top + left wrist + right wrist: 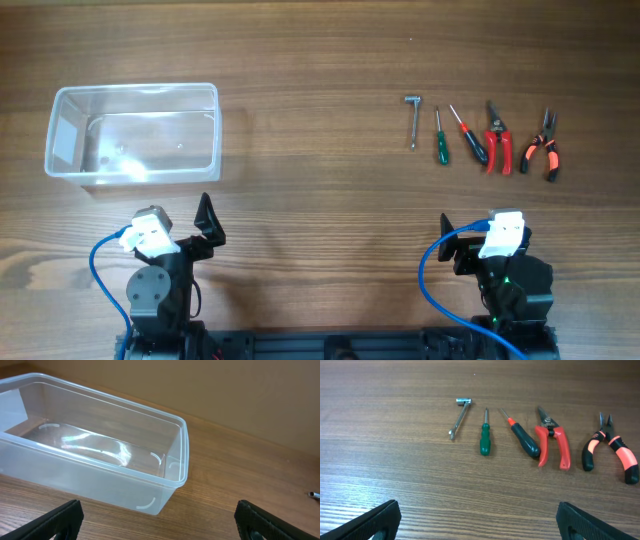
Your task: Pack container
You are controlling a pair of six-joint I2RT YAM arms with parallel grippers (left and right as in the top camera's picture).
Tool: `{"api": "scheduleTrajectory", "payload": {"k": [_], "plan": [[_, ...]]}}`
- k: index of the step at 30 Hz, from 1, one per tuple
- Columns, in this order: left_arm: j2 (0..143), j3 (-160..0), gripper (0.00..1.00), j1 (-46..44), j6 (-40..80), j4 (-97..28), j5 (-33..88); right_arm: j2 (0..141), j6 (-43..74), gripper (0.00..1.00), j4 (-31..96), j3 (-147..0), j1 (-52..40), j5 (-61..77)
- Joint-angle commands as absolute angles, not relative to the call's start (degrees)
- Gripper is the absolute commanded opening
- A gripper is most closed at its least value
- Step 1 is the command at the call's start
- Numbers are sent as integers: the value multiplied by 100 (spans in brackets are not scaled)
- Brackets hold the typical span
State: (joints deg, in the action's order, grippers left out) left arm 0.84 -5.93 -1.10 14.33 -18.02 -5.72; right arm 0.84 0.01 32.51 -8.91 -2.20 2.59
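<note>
From overhead, the container (135,88) sits on the left far part of the wooden table (320,200). It is a clear, colourless rectangular tub with rounded corners and a rimmed top, its long side running left to right, and the wood grain shows through its floor. Nothing lies inside it. The left arm (152,285) is near its front side and apart from it. The right arm (512,275) stands at the right near edge. Well to the right of the tub lie five tools in a row: an L-shaped metal wrench (413,120), a green-handled screwdriver (439,140), a black-and-red screwdriver (470,137), red-handled snips (497,140) and orange-and-black pliers (545,148). How the fingers stand is hard to read from this height.

In the left wrist view the tub fills the left and middle, its left end cut off by the frame. Glare streaks its floor. The left gripper (160,522) is spread wide and holds nothing, only its two dark fingertips showing at the bottom corners. A small metal tip (314,494) pokes in at the right edge, too little to name.

In the right wrist view the five tools lie ahead, the black-and-red screwdriver touching the snips. The right gripper (480,522) is likewise spread wide and empty, its fingertips cut off at the bottom corners.
</note>
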Motion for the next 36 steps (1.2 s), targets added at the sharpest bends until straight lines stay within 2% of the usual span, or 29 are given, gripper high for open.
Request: {"api": "scheduleTrajectory", "payload": {"k": [1,36], "plan": [[71,-556,100,-73,1529,-1787,-582,14,89,100,3238,-878,-200,327],[71,-556,100,-73,1553,-1769,-709,14,211,100,3218,-878,-200,329]]}}
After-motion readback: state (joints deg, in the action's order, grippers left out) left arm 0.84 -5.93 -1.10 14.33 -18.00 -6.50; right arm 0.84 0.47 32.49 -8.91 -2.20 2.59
